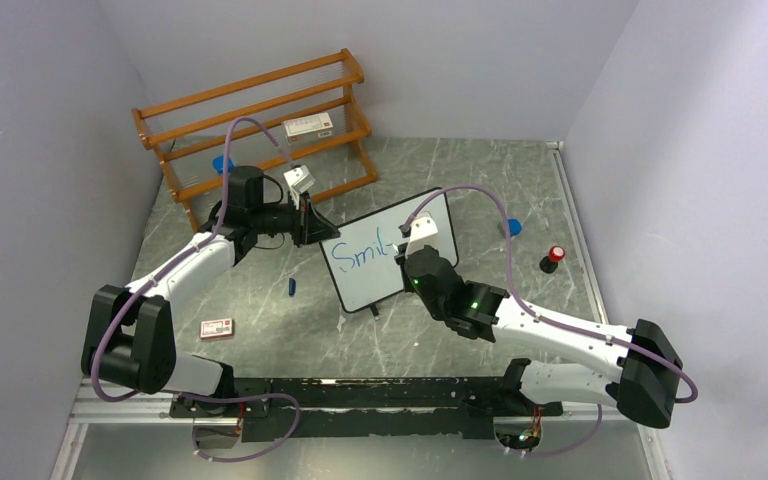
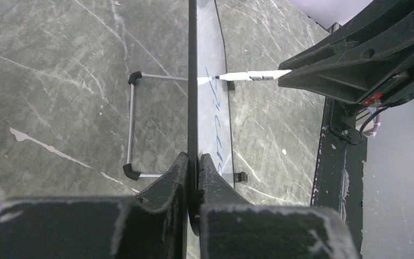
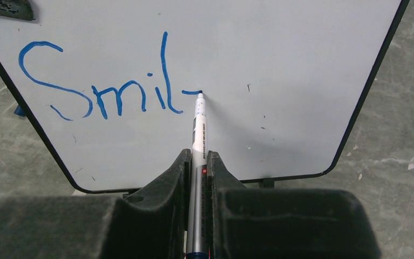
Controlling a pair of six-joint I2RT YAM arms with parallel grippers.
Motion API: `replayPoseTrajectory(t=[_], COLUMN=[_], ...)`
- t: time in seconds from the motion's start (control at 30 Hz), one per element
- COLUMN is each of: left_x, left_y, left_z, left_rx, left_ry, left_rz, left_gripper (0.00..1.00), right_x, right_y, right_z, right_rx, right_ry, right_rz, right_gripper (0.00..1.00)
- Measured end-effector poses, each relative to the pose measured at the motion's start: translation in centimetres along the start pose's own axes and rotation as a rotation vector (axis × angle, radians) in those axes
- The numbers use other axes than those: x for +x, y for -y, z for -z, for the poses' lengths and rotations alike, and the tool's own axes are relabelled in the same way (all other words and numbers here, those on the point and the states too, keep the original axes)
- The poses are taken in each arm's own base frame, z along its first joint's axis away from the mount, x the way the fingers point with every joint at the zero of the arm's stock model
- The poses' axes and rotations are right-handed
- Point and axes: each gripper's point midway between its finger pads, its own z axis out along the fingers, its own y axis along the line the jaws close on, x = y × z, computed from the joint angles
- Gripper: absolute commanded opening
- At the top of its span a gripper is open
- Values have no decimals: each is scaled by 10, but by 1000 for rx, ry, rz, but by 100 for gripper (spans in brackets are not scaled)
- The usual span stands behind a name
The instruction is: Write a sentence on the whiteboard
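Now, whiteboard [image 1: 375,283]: we see it standing at centre of the top view
Left gripper [image 2: 194,162]: clamped on its black edge
Right gripper [image 3: 197,162]: pinching a marker [image 3: 199,127], tip touching the white face
Sentence [image 3: 102,91]: we read only "Smil" plus a dash

- The desk [image 1: 520,180] has a dark grey top that looks like stone, with thin white lines all over it.
- Three plain walls stand close around it: the left wall [image 1: 30,150], the back wall [image 1: 440,60] and the right wall [image 1: 700,150]. All are pale purple-grey.
- A brown wooden rack [image 1: 260,110] with long bars stands at the far left corner of the desk.
- A thin silver strip [image 1: 577,225] runs along the right edge of the desk.
- The light is soft and even, and the shadows are faint.
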Motion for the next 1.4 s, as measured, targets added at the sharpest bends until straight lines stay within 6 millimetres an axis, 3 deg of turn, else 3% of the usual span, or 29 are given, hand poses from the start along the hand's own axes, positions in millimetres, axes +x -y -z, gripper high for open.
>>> replayPoseTrajectory(t=[0.53,1.4], left_x=[0,0], left_y=[0,-1], left_z=[0,0], left_rx=[0,-3], left_ry=[-1,-6], left_rz=[1,8], left_gripper=[5,5], right_x=[-8,-14], right_y=[4,-12], right_z=[-2,-6], right_rx=[21,-48], right_ry=[30,44], right_rz=[7,9], right_gripper=[0,0])
